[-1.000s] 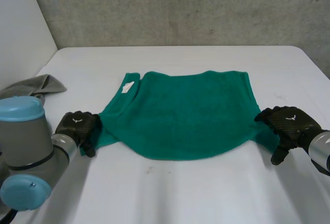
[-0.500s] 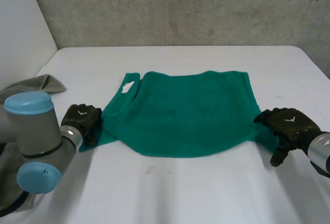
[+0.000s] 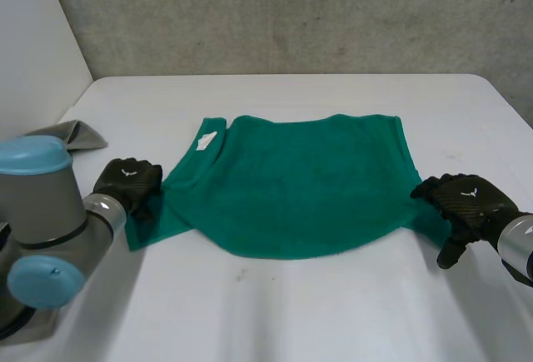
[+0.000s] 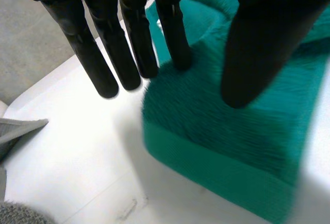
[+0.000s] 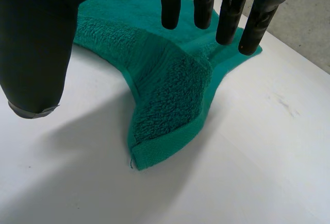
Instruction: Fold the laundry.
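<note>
The green towel (image 3: 291, 187) lies spread mid-frame on the tabletop (image 3: 291, 312). The left robot hand (image 3: 129, 185) and right robot hand (image 3: 465, 200), the left's fingers partly curled, the right's straight, and both gripping nothing, sit at its lower corners. Each should pinch its corner firmly, then both lift evenly.

The green towel (image 3: 291, 187) lies flat in the middle of the counter (image 3: 275, 312). On the near side of the towel the counter is bare except for grey cloth at the far left, and past the towel's far edge another bare strip runs to the wall (image 3: 291, 12). Off the towel's left side, a grey cloth (image 3: 83, 133) lies at the counter's edge. The left hand (image 3: 129, 185) occupies the towel's near left corner and the right hand (image 3: 462, 200) its near right corner, the left with partly curled fingers and the right with straight ones.
</note>
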Available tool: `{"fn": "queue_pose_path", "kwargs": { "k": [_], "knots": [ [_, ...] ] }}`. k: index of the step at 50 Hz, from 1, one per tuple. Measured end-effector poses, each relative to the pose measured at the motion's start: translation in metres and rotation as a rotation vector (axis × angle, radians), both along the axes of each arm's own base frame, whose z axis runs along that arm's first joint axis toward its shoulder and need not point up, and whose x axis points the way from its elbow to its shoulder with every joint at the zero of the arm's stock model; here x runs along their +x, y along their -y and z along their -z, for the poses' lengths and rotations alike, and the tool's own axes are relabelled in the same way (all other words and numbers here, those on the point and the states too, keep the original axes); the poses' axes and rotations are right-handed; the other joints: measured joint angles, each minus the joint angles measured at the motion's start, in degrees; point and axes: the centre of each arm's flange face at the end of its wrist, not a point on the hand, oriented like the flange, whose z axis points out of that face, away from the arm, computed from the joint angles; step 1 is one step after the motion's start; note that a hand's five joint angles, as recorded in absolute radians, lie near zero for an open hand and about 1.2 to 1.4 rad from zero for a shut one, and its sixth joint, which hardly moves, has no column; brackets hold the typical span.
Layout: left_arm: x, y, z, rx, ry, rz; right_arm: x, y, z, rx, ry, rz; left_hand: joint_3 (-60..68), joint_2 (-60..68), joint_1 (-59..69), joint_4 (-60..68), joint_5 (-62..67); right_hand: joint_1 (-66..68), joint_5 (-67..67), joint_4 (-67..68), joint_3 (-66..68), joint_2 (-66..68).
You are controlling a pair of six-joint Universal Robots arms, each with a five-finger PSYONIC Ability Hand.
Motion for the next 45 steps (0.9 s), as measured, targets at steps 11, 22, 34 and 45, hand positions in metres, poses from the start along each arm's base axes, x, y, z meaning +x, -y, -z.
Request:
{"fn": "queue_pose_path", "kwargs": {
  "k": [11,22,34,45],
  "knots": [
    [0.008,-0.018,-0.002,0.056,0.012,0.044,0.001,-0.001,0.001,0.002,0.000,-0.003,-14.78,-14.22,-11.93,-15.33,-15.38,0.00,0.00,0.00,0.00,0.00],
    [0.024,-0.008,0.013,0.067,0.129,0.040,0.001,-0.003,0.002,0.007,0.000,-0.003,-16.52,-15.59,-13.73,-16.45,-16.02,0.00,0.00,0.00,0.00,0.00],
    [0.026,-0.004,0.024,0.084,0.140,0.039,0.001,-0.003,0.003,0.006,0.000,-0.003,-15.68,-14.68,-12.22,-15.23,-14.87,0.00,0.00,0.00,0.00,0.00],
    [0.025,-0.004,0.024,0.083,0.135,0.042,0.001,-0.003,0.003,0.006,0.000,-0.004,1.27,0.93,-4.24,1.45,-1.46,0.00,0.00,0.00,0.00,0.00]
  ]
}}
